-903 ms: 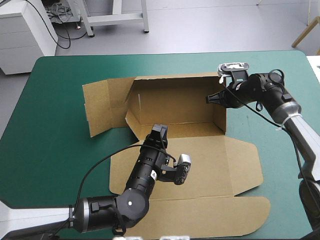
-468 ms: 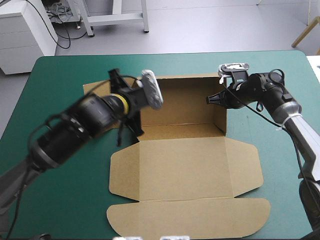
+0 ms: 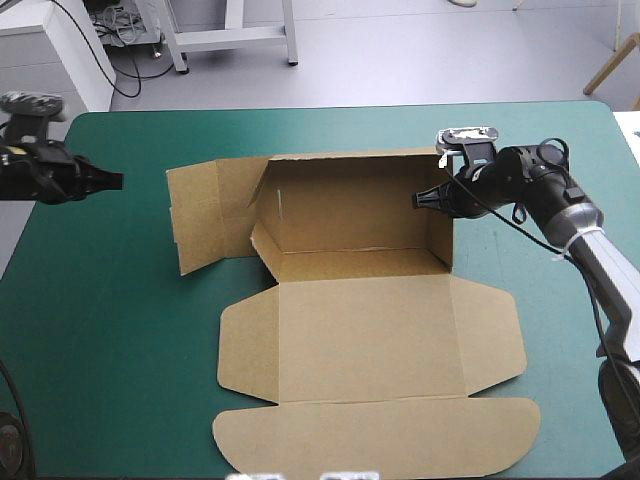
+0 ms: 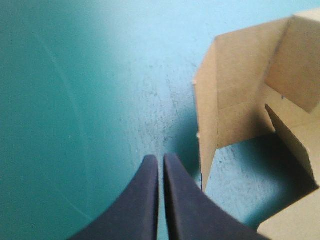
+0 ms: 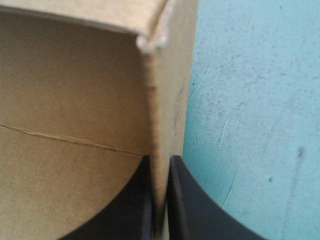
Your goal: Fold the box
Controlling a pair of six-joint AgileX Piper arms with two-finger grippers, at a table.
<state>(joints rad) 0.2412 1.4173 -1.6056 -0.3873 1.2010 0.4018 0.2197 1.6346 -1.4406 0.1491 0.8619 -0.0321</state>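
A raised wall of the brown box [image 5: 75, 100] is seen gripped edge-on between the black fingers of the right gripper [image 5: 160, 161] at the lower middle of the frame, with board filling the left half and teal-green cover [image 5: 250, 125] the right.

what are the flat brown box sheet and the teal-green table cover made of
Brown box: likely cardboard, matte, with creased fold lines and a frayed pale corner. Teal-green cover: perhaps a rubber or vinyl mat, low sheen, fine scratches; uncertain.
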